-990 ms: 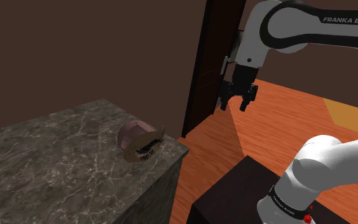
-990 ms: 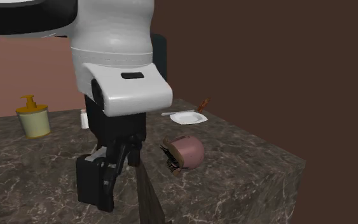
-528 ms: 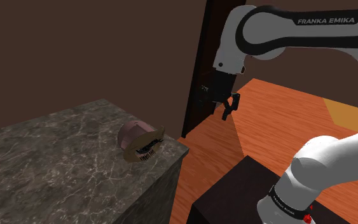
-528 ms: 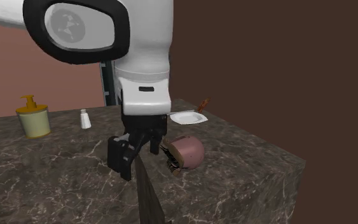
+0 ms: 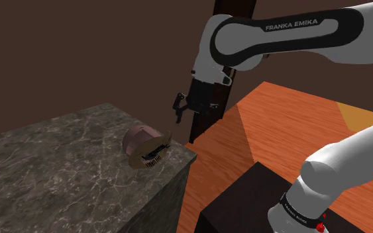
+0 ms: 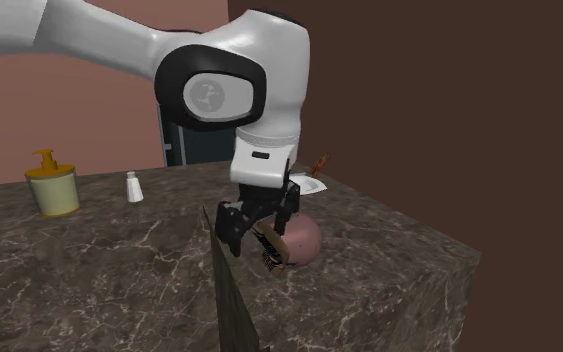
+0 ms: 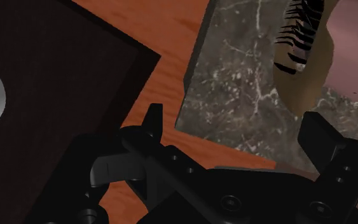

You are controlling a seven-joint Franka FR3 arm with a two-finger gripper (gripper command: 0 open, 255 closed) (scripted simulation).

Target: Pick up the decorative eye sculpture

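- Dark marble counter point(image 5: 59, 165) — pink eye sculpture point(image 5: 145, 147) with black lashes lies near its corner.
- Gripper point(image 5: 190, 111) hovers just off that corner — fingers spread wide, holding nothing.

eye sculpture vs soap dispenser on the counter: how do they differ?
Colour: the eye sculpture is pinkish with black lashes; the soap dispenser is yellow.
Shape: the sculpture is a low rounded dome; the dispenser stands upright with a pump on top.
Place: the sculpture sits near the counter's corner; the dispenser stands far toward the second exterior view's left.
Both rest on the dark veined stone counter.
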